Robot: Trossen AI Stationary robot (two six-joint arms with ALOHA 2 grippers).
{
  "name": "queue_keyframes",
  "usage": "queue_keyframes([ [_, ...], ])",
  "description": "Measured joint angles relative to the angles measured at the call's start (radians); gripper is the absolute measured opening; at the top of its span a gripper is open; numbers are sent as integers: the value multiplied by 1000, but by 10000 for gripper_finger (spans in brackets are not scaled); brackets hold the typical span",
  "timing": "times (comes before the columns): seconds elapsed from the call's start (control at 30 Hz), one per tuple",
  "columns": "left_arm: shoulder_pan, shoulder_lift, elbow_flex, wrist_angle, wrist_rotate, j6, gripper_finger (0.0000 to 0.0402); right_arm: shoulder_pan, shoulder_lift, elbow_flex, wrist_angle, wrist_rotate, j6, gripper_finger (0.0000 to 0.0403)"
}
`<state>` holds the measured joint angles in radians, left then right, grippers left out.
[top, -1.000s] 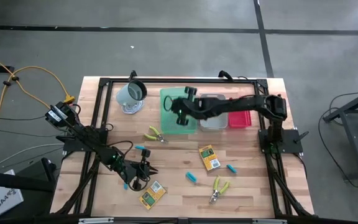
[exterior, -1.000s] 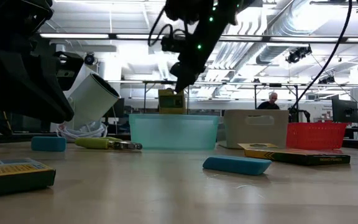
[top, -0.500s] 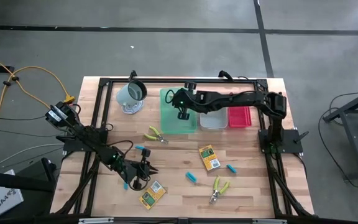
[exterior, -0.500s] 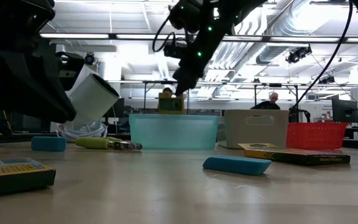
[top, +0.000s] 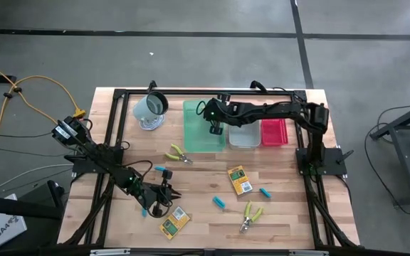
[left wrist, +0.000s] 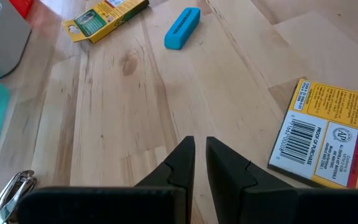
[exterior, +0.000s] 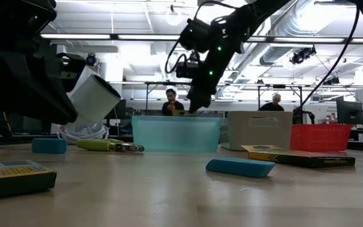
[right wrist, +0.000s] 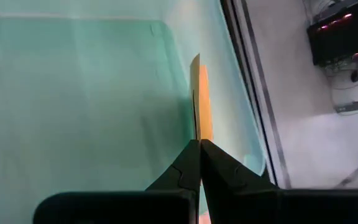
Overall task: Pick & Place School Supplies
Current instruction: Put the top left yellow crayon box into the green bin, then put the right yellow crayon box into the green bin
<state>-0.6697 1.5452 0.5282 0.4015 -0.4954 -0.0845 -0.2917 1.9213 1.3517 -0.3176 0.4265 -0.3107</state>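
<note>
My right gripper (top: 216,129) reaches over the right part of the green tray (top: 198,139), shut on a yellow-orange box (right wrist: 201,93) that shows edge-on in the right wrist view. In the low view only the box's top (exterior: 180,112) peeks above the tray's rim. Two more boxes (top: 240,180) (top: 174,222) lie flat on the table, as do two yellow-green pliers (top: 177,153) (top: 250,215) and several cyan pieces (top: 220,203). My left gripper (top: 171,193) waits low over the near left of the table, its fingers almost together, touching nothing. My right gripper pinches the box by its upper end (right wrist: 200,134) at the fingertips, coming from above and pointing down into the green tray. The box hangs below the fingers, edge-on, close to the tray's right wall. Whether its lower end rests on the tray floor is hidden.
A grey tray (top: 244,136) and a red tray (top: 275,133) stand right of the green one. A grey-green mug (top: 150,107) lies on its side at the far left. A black frame runs round the table. People stand in the room beyond.
My right gripper has moved down and a little toward the table's right, staying shut. The box, which stood mostly above the green tray's rim, has sunk into the tray until only its top shows over the rim.
</note>
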Motion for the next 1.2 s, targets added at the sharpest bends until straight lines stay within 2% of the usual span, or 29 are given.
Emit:
queue_keyframes([
  [0.17,0,0,0,0,0,-1,36,3,0,-2,-4,-106,11,2],
  [0.3,0,0,0,0,0,-2,36,21,0,-2,-32,-120,44,5],
  [0.67,0,0,0,3,0,-7,36,43,0,-2,-89,-61,79,87],
  [0.87,0,0,0,3,0,-14,36,50,0,-2,-90,-61,82,124],
  [1.2,0,0,0,3,1,-14,36,122,-65,-2,-80,-46,122,139],
])
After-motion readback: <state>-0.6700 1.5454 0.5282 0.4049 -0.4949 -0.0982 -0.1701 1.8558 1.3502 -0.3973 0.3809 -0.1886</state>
